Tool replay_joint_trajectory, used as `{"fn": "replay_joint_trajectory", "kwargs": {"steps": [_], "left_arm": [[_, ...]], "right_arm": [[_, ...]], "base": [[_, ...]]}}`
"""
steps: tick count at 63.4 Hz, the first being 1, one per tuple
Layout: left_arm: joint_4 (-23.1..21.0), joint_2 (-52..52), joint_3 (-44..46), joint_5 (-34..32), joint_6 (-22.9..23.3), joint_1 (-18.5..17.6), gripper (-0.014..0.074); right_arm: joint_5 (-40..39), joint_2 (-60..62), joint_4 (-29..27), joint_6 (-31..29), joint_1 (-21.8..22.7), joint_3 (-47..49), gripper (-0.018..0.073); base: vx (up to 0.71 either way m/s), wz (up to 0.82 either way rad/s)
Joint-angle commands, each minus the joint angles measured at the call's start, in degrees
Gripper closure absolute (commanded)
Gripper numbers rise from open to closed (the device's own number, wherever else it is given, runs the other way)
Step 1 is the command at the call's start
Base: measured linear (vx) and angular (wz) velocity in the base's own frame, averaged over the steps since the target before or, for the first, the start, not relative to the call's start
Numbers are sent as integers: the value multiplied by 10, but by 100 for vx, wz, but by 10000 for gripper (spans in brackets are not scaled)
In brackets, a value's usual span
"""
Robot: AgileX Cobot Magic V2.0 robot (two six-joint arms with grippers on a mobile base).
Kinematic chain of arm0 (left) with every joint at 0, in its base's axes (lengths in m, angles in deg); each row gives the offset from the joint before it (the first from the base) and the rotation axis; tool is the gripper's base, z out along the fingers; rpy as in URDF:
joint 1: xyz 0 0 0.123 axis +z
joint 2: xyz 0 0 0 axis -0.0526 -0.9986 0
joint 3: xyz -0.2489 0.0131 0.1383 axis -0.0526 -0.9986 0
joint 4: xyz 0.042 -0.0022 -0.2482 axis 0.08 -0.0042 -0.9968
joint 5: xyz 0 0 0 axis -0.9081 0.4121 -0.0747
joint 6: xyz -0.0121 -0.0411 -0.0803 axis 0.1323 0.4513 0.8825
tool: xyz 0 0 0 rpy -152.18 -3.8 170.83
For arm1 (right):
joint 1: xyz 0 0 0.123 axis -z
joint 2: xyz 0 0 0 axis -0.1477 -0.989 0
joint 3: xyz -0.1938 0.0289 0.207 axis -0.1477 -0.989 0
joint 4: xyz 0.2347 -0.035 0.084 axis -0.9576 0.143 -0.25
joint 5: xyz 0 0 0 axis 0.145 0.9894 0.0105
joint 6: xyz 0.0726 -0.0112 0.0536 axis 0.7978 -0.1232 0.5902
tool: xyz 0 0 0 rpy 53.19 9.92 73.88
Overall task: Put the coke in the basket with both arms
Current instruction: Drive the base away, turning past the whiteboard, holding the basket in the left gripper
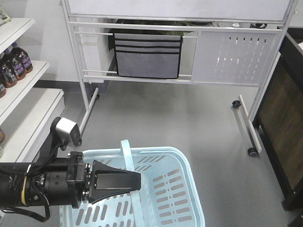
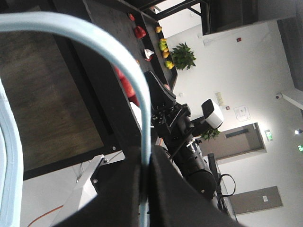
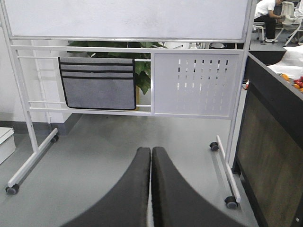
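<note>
Two arms work here, with one basket (light blue, slotted sides) and one hoop handle. The left arm reaches in from the left, and the left gripper has its jaws clenched on the handle; the left wrist view shows the pale strip pinched between them. The right gripper has its jaws pressed together on nothing and faces one whiteboard stand, which has one grey fabric pocket and four castors in sight. The basket is low in the front view, over the grey floor; I cannot tell whether it rests there. I cannot make out the coke in any view.
</note>
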Motion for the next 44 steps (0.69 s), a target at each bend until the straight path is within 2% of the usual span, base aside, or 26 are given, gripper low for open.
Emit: {"fn": "replay_joint_trajectory", "kwargs": {"steps": [1, 44], "left_arm": [[-42, 14, 14, -125, -6, -3, 604], [-42, 14, 14, -125, -6, -3, 604]], "right_arm": [[-40, 10, 0, -4, -1, -9, 564], [-40, 10, 0, -4, -1, -9, 564]], "base": [[24, 5], [24, 0]]}}
